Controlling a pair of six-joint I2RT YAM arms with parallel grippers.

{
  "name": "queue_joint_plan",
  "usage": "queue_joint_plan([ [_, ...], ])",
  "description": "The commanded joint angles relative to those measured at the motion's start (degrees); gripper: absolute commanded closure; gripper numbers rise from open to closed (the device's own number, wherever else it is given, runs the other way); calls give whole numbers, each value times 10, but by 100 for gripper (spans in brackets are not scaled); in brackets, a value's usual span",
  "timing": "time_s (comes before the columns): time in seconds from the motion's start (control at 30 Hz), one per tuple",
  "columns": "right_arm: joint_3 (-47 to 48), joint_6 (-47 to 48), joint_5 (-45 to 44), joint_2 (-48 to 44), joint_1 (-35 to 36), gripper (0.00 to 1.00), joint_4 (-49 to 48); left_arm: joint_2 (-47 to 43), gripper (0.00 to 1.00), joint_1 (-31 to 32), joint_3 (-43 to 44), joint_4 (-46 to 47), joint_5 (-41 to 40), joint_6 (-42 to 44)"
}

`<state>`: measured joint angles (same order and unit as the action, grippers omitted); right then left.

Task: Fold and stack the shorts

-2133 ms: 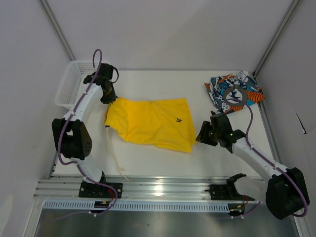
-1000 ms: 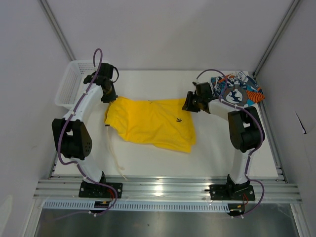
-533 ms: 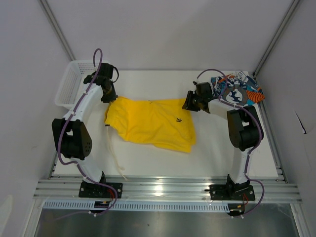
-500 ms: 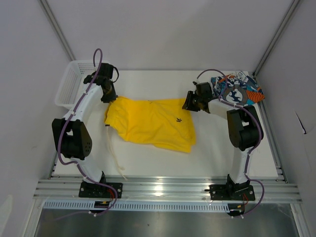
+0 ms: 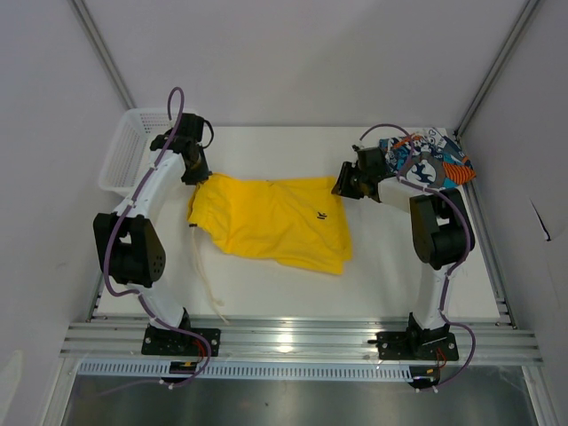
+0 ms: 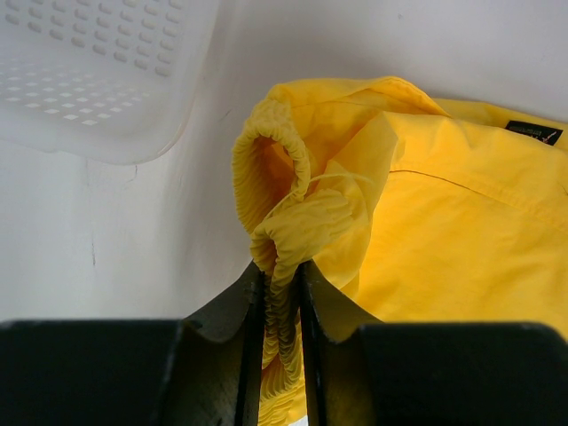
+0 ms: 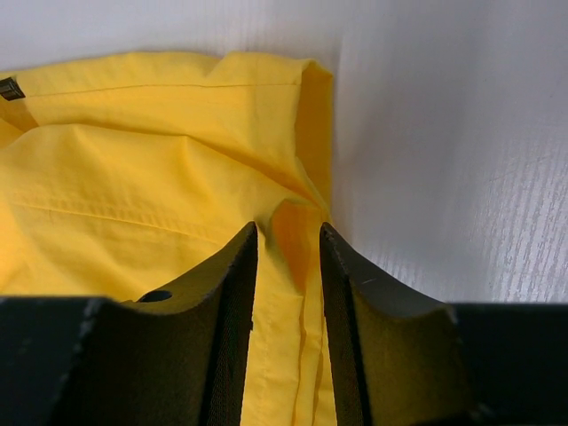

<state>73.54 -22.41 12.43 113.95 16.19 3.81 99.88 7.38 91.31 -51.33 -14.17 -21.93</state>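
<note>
The yellow shorts (image 5: pixel 266 222) lie spread on the white table between my two arms. My left gripper (image 5: pixel 197 177) is at their far left corner, shut on the bunched elastic waistband (image 6: pixel 280 248), which stands up between the black fingers (image 6: pixel 232 306). My right gripper (image 5: pixel 342 188) is at the far right corner, its jaws set narrowly apart with a raised fold of yellow cloth (image 7: pixel 288 222) between them and wrinkles running to that spot. The printed shorts (image 5: pixel 426 164) lie crumpled at the far right corner, behind the right arm. A white drawstring (image 5: pixel 206 275) trails toward the front.
A white mesh basket (image 5: pixel 124 151) stands at the far left, just beyond the left gripper, and shows in the left wrist view as the basket (image 6: pixel 89 80). Grey walls enclose the table on three sides. An aluminium rail (image 5: pixel 293 342) runs along the near edge.
The right arm swung from the front right to the shorts' far right corner, then in the last half second edged slightly right. The left arm has not moved.
</note>
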Motion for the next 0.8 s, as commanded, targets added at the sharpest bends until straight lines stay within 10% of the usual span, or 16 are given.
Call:
queue_joint_plan([
  [0.0,11,-1,7,11,-3,63,-30,-6,79,3,12,14,3,12],
  [0.33,24,-14,61,43,-2,72,-66,-6,79,4,11,14,2,12],
  [0.47,35,-22,73,51,-5,99,-69,-6,79,4,12,15,1,12],
  [0.77,34,-54,59,3,-42,100,-115,-1,79,4,13,12,-5,13],
])
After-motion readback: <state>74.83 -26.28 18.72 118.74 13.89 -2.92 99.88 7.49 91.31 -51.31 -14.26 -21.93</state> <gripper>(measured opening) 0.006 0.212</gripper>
